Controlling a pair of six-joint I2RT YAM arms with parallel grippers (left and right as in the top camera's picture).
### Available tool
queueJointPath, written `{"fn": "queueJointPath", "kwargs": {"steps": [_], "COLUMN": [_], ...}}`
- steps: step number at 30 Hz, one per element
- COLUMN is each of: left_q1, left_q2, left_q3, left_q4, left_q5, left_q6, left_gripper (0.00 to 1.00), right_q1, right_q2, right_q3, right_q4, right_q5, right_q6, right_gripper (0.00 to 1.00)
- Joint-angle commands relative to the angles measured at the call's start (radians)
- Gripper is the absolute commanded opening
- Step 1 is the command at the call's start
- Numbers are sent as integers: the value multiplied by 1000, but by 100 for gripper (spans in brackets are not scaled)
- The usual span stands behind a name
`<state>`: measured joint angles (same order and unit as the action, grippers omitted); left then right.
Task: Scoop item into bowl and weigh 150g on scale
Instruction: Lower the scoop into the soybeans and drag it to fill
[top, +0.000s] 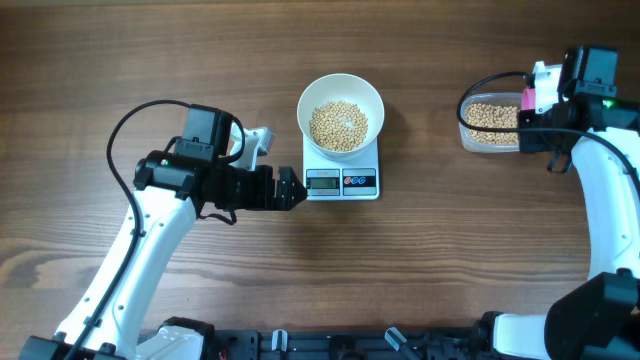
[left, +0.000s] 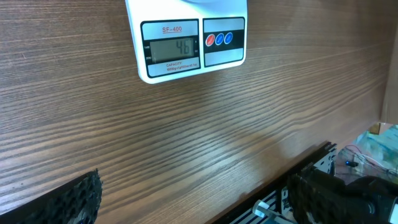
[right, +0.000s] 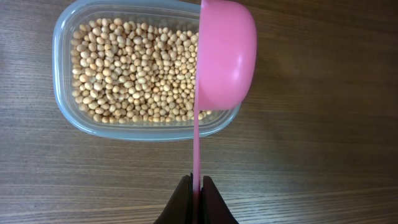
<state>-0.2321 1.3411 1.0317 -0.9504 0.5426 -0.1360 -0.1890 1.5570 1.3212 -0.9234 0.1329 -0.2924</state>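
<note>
The white bowl (top: 341, 95) stands on the scale (top: 342, 182) and holds a heap of beans (top: 339, 125). The scale (left: 186, 56) display reads 46. My left gripper (top: 296, 189) lies just left of the scale's front, open and empty, with its fingers (left: 74, 199) wide apart in the left wrist view. My right gripper (right: 196, 186) is shut on the thin handle of a pink scoop (right: 225, 56). The scoop is turned on its side above the right end of a clear container (right: 62, 93) full of beans (right: 137, 74).
The clear container (top: 490, 125) sits at the far right of the wooden table, well away from the scale. The table's front edge and a black frame (left: 311, 180) show at the lower right of the left wrist view.
</note>
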Motion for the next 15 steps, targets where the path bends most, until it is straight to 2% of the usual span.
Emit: {"fn": "queueJointPath", "kwargs": {"steps": [1, 15], "left_q1": [-1, -1], "left_q2": [2, 2], "left_q3": [0, 0], "left_q4": [-1, -1], "left_q5": [-10, -10], "left_q6": [-2, -2], "left_gripper": [100, 100], "right_q1": [1, 1], "right_q2": [47, 90], "right_q3": [-6, -7], "right_q4": [-8, -24], "right_q5": [18, 32], "right_q6": [37, 60], "right_gripper": [4, 4]}}
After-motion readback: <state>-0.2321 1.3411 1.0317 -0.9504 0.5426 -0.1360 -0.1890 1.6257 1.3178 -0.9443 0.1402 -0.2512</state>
